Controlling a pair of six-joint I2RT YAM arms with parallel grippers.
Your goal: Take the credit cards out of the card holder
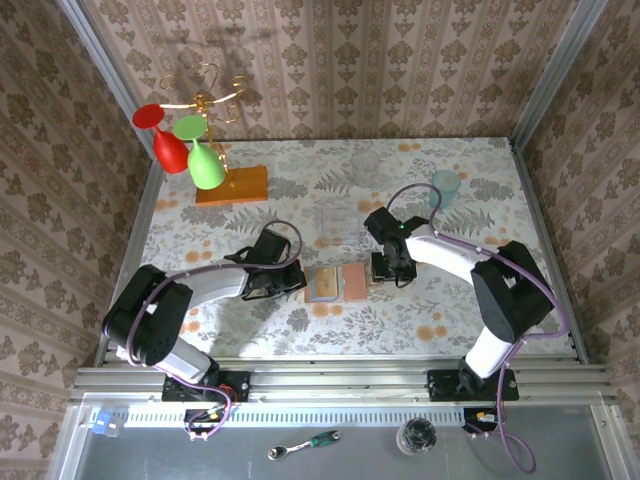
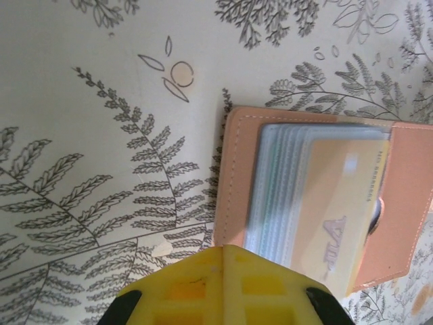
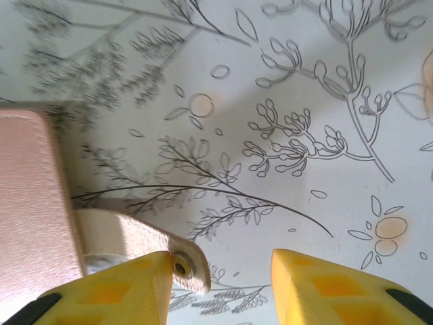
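Treat this as a pin-and-pull job: let one arm hold the card holder [image 1: 337,283] flat while the other draws a card out along the line of its pocket, not upward, or the whole wallet will likely lift with it. The holder lies open on the table [image 1: 450,310], between the two arms and close to both. Your left gripper [image 1: 292,280] sits just beside its left edge. In the left wrist view its yellow fingers look pressed together with nothing between them, so you would need to part them before reaching for a card. Your right gripper [image 3: 223,284] hangs low at the holder's right edge with its jaws partly open. The closing strap [image 3: 177,261], with its snap, lies against the inner side of one finger, so watch that you do not pinch the strap when you mean to press down on the leather. The orange-tan card [image 2: 338,217] is probably the best first target: it lies on top, sits a little askew in the pocket, and shows a bare face to grip. Slide it out slowly, because thin plastic gives little to hold. The holder itself shows a peach-brown leather rim with pale stitching around a grey-blue pocket. Beside the top card runs a stack of paler edges [image 2: 270,196]. Whether these are more cards or sleeves, you cannot tell from here.
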